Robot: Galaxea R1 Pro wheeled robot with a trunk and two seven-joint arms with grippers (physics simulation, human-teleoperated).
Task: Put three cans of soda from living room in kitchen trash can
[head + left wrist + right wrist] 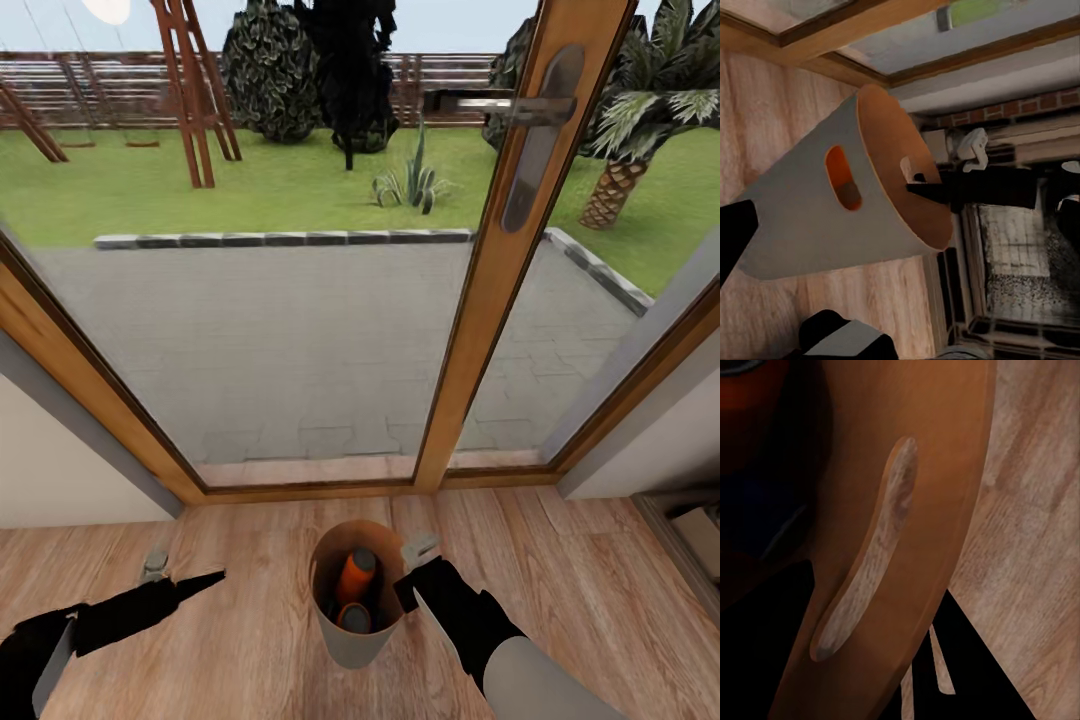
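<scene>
- A round, tapered bin, pale grey outside and brown-orange inside [355, 640], stands upright on the reddish-brown wood floor [250, 560], just in front of the wood-framed glass garden doors [480, 300].
- Inside the bin an orange soda can with a silvery-grey top [355, 578] leans tilted against the wall, and a second orange can [352, 617] sits lower down beside it.
- In the right wrist view the depth of the bin is dark, with a bluish patch that may be a third can; too dim to be sure.
- The right gripper [412, 570] sits at the bin's rim on the robot's right side. In the left wrist view one black finger [907, 166] lies inside the rim and the dark gripper body outside it, so the pincer seems to straddle the wall; whether it is actually pinching the wall I cannot tell.
- The right wrist view looks down the orange inner wall, past a slot-shaped handle hole [866, 562] through which the floor boards show.
- The left gripper [185, 578] hovers low over the floor, apart from the bin on the robot's left, holding nothing; how far its jaws are parted cannot be made out.
- From the left wrist view the bin's grey outer side [810, 225] shows an oval handle cut-out [842, 178] with orange behind it.
- Beyond the glass lie grey paving [300, 330] and a green lawn [280, 190].
</scene>
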